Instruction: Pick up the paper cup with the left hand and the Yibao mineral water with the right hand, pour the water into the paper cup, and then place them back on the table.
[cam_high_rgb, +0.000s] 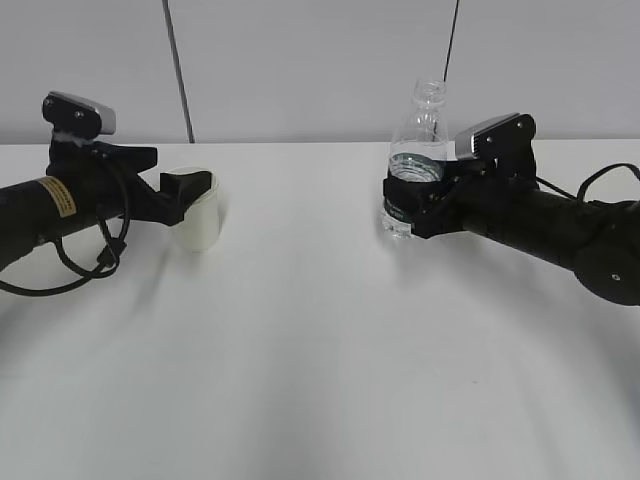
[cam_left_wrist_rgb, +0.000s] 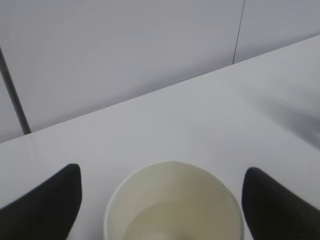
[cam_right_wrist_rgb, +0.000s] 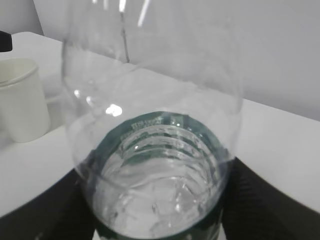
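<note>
The paper cup (cam_high_rgb: 203, 228) stands upright on the white table (cam_high_rgb: 320, 350) at the left. My left gripper (cam_high_rgb: 192, 200) is open around it. In the left wrist view the cup (cam_left_wrist_rgb: 172, 200) sits between the two black fingers (cam_left_wrist_rgb: 47, 205), with a gap of table showing on each side. The Yibao mineral water (cam_high_rgb: 425, 130) is held upright and capless just above the table at the right, with water in its lower part. My right gripper (cam_high_rgb: 412, 195) is shut on its green label band. In the right wrist view the bottle (cam_right_wrist_rgb: 155, 150) fills the space between the fingers (cam_right_wrist_rgb: 250, 200), which lie against its sides.
A grey wall with a dark vertical seam (cam_high_rgb: 178, 70) runs along the table's far edge. The cup (cam_right_wrist_rgb: 22, 100) shows at the left of the right wrist view, well apart from the bottle. White tabletop lies between the two arms and in front of them.
</note>
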